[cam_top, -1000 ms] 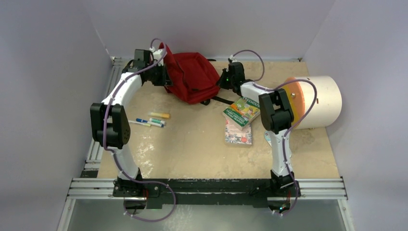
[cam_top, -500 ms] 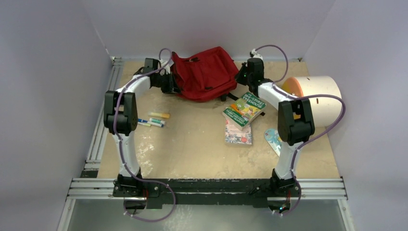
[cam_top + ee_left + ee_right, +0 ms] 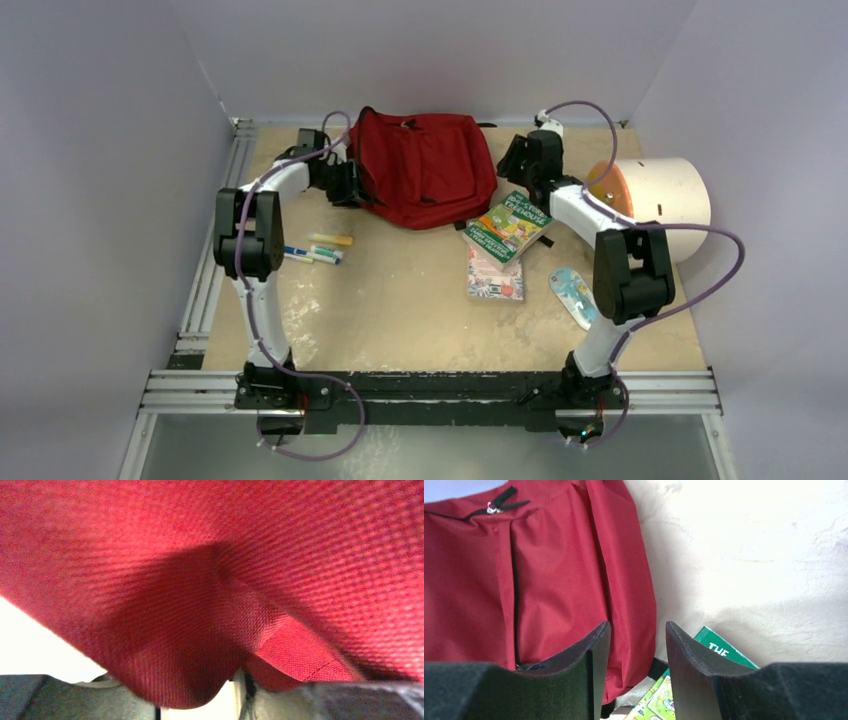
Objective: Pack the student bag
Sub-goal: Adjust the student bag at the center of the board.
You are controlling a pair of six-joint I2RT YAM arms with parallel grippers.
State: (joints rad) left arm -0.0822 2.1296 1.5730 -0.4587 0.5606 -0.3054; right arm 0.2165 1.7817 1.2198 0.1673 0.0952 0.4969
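Bag (image 3: 430,165) lay flat on counter (image 3: 400,310), right tool (image 3: 636,645) parted and empty, left tool (image 3: 352,182) against fabric, grip unclear; placing looked done, next likely needs zipper (image 3: 499,504) found and opened.

Right of centre, a green book (image 3: 510,222) lies tilted, overlapping a pinkish one (image 3: 495,278). Markers (image 3: 312,250) sit bunched at left on the sandy table (image 3: 400,320). Far right, a cream cylinder (image 3: 668,205) lies on its side, with a pale-blue packet (image 3: 572,295) just below.
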